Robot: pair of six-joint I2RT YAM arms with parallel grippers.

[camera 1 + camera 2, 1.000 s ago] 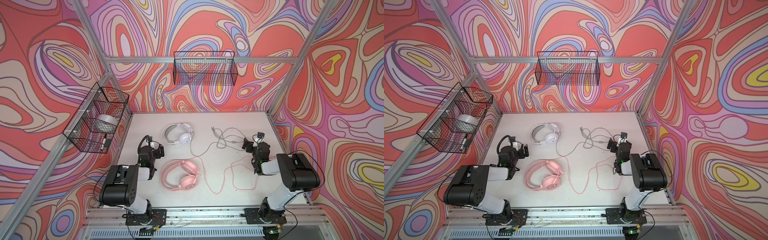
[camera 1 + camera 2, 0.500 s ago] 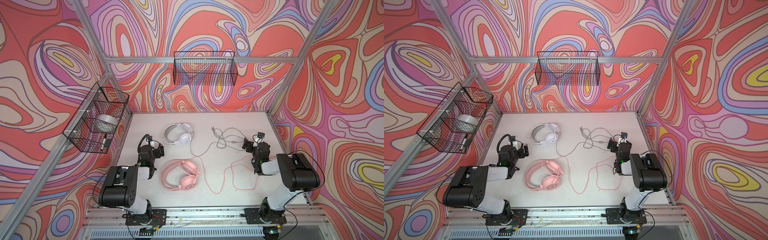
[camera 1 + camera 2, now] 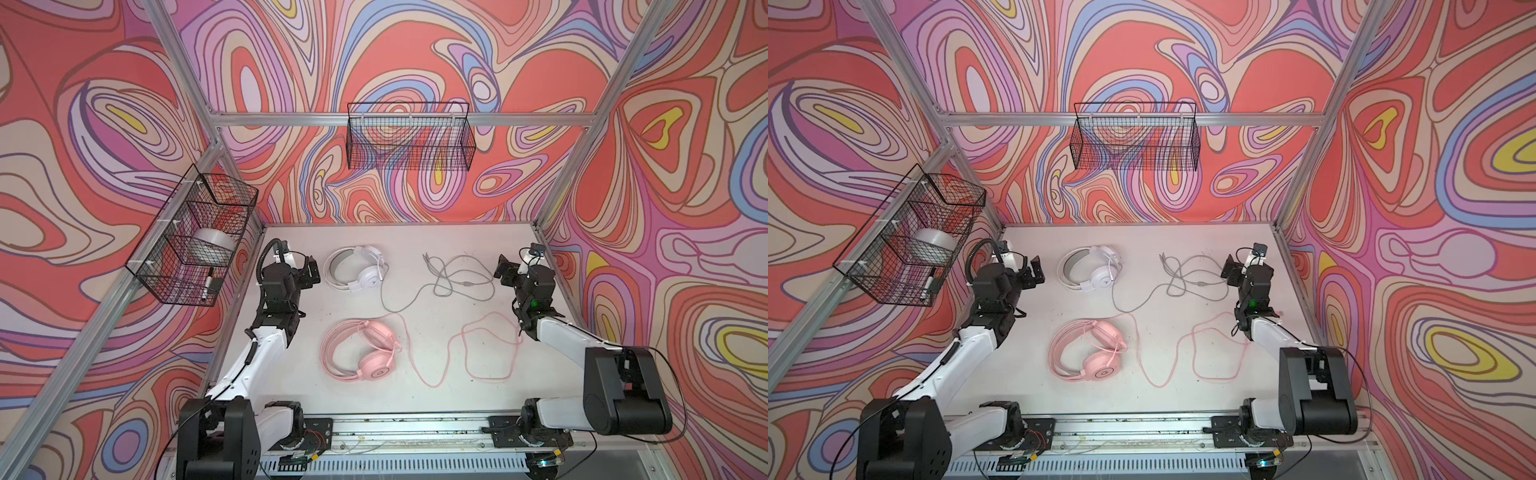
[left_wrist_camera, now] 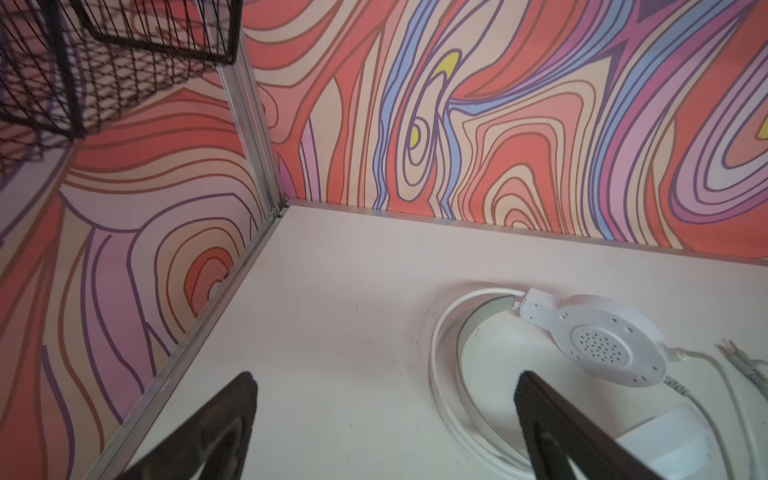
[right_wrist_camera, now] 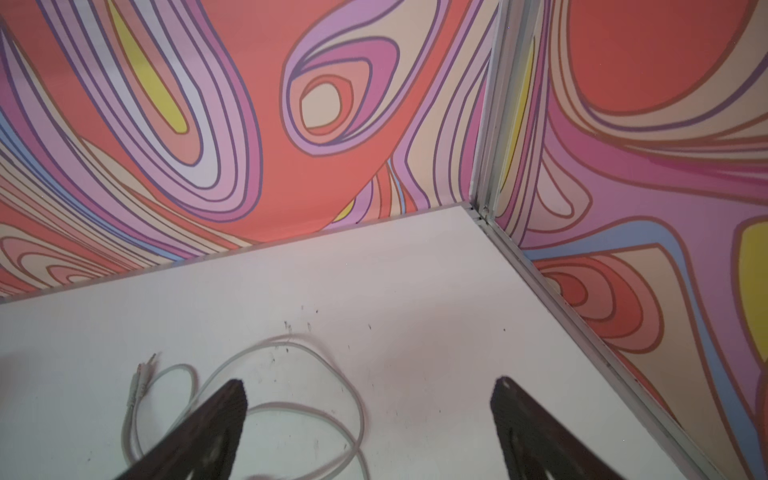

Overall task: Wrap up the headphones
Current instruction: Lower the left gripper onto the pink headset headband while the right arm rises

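Both headphones lie flat on the white table (image 3: pixel 457 399). The white headphones (image 3: pixel 358 270) (image 3: pixel 1091 271) are toward the back left, and their grey cable (image 3: pixel 455 279) (image 3: pixel 1187 277) trails in loose loops to the right. The pink headphones (image 3: pixel 362 350) (image 3: pixel 1089 351) lie nearer the front, with the pink cable (image 3: pixel 471 351) (image 3: pixel 1202 351) sprawling rightward. My left gripper (image 3: pixel 301 266) (image 3: pixel 1021 264) (image 4: pixel 384 380) hovers open just left of the white headphones (image 4: pixel 598 345). Beside the grey cable's loops (image 5: pixel 363 417), my right gripper (image 3: pixel 519 266) (image 3: pixel 1246 264) (image 5: pixel 368 386) stands open. Neither holds anything.
A black wire basket (image 3: pixel 195 245) on the left wall holds a roll of tape and a marker, close above the left arm. A second wire basket (image 3: pixel 409 141) hangs on the back wall. Aluminium frame posts and patterned walls enclose the table on three sides.
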